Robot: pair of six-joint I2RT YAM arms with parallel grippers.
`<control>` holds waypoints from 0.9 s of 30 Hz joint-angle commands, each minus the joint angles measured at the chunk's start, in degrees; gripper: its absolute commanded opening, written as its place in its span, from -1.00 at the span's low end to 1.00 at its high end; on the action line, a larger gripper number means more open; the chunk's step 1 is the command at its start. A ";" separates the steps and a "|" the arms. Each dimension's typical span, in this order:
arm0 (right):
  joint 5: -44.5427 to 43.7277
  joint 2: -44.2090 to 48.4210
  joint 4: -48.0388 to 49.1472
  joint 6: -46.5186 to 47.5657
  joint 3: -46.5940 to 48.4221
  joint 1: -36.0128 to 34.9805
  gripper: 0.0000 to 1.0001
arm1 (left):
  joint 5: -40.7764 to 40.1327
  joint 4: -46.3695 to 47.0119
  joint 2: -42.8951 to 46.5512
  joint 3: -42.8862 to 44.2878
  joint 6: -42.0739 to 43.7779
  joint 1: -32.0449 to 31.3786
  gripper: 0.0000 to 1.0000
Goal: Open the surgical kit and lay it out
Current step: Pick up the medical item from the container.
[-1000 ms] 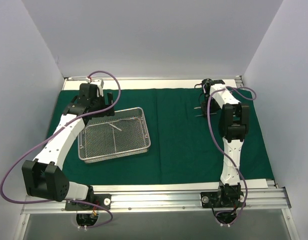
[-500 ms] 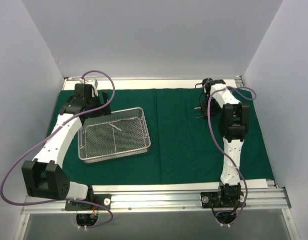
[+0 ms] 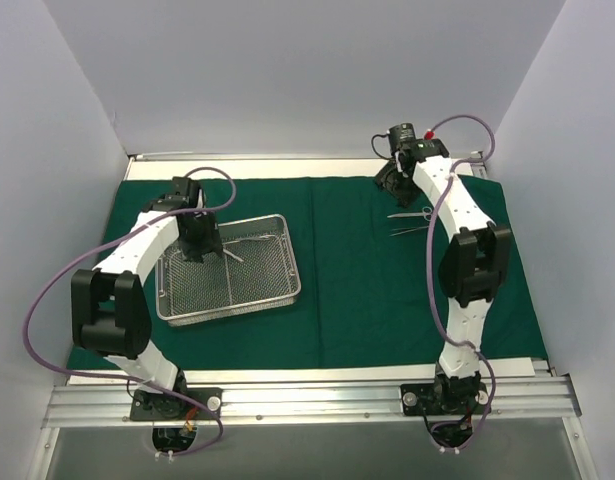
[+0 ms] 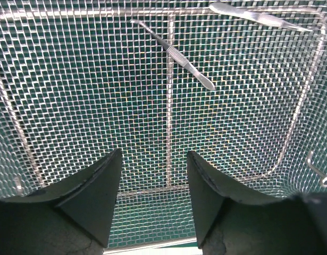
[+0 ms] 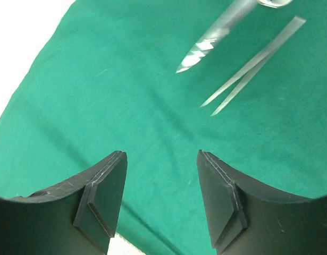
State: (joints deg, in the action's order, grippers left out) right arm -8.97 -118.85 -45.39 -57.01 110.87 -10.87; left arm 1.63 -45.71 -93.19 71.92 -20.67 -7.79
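— While the left jaws hang spread and empty over the wire-mesh tray (image 3: 293, 258), which sits on the left half of the green cloth (image 3: 357, 290), what would you take first?

— The ribbed tool (image 4: 176, 53), lying slantwise on the mesh ahead of the jaws. A second instrument (image 4: 259, 17) lies close to a wall of the tray. Both look like thin, stiff, polished steel. I judge them light but slippery, and they lie almost flat, so there is little to get under. I would pinch the tool across its ribbed middle, where the hold should be surest and it should hang level.

— And the tray itself?

— Rigid but light, I would say. A push on an instrument could slide it on the cloth, and a tip could catch in the wire.

— The cloth?

— Soft and limp, spread flat over the table. It would likely ruck up if dragged, so any downward press should be gentle.

— Over on the right?

— The right jaws are wide apart too, with nothing between them, above the cloth by its far edge. Just beyond them lie tweezers (image 5: 253, 66) and what looks like scissors (image 5: 214, 37), side by side and not touching. They call for the same handling: grip each at mid-length across its narrow width, away from the sharp tips.
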 commanded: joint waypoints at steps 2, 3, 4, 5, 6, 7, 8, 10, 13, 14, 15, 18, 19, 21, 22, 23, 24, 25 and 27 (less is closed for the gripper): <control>1.58 8.36 6.43 15.17 -4.42 -4.76 0.11 | -1.10 -1.04 -3.31 1.20 -5.78 -0.12 0.21; 3.42 9.41 7.84 16.40 -7.22 -5.29 0.11 | -3.02 -1.04 -5.14 2.16 -6.49 -0.29 0.21; 4.13 11.25 9.42 16.76 -8.29 -5.56 0.11 | -3.56 -0.87 -5.95 2.61 -7.97 -0.38 0.21; 5.18 12.14 10.13 17.11 -9.26 -5.74 0.11 | -4.08 -0.87 -6.91 3.22 -8.94 -0.38 0.22; 5.71 12.84 10.49 17.98 -10.05 -5.91 0.11 | -4.35 -0.96 -8.57 4.62 -9.91 -0.47 0.22; 5.89 14.24 11.02 18.34 -11.19 -5.91 0.11 | -5.40 -1.22 -9.46 5.50 -12.10 -0.82 0.23; 5.90 15.04 11.37 19.04 -11.55 -5.91 0.11 | -6.63 -1.74 -10.43 6.56 -13.34 -1.17 0.25; 5.11 16.97 12.25 21.14 -12.43 -5.91 0.11 | -8.57 -3.24 -13.23 9.53 -17.36 -1.87 0.29; 4.32 18.64 12.25 22.12 -12.61 -5.74 0.11 | -8.05 -2.28 -15.62 12.09 -21.76 -2.75 0.30; 4.31 18.83 12.16 22.47 -12.52 -5.74 0.11 | -7.35 -1.75 -15.88 12.36 -22.66 -2.93 0.30; 4.58 19.09 11.99 22.56 -12.43 -5.74 0.11 | -7.25 -1.05 -16.23 12.71 -23.45 -2.93 0.30; 5.37 19.53 11.55 22.65 -12.52 -5.82 0.11 | -8.56 -2.35 -17.73 15.35 -25.47 -2.93 0.31; 5.54 19.70 11.64 22.47 -12.61 -5.74 0.11 | -9.01 -3.41 -18.86 16.14 -26.09 -2.93 0.31; 5.72 19.97 11.64 22.47 -12.61 -5.74 0.11 | -10.76 -6.12 -20.62 18.51 -26.79 -2.84 0.32; 5.72 20.14 11.55 22.47 -12.52 -5.74 0.11 | -10.94 -6.49 -20.81 18.78 -27.23 -2.93 0.32; 5.72 20.23 11.46 22.47 -12.35 -5.65 0.11 | -11.12 -6.84 -20.98 18.70 -27.76 -2.84 0.32; 5.63 20.32 11.37 22.56 -12.08 -5.65 0.11 | -11.29 -6.93 -21.07 18.26 -28.11 -2.84 0.33; 5.46 20.58 11.29 22.56 -11.91 -5.65 0.11 | -11.38 -6.93 -21.16 17.82 -28.90 -2.84 0.33; 5.19 20.59 11.37 22.82 -11.64 -5.56 0.11 | -11.82 -6.41 -21.51 16.86 -29.95 -2.84 0.33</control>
State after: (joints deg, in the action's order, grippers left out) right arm -3.36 -101.23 -33.63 -35.46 98.72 -16.73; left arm -8.01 -50.26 -114.17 88.53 -47.18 -10.76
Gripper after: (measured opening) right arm 0.553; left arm 0.664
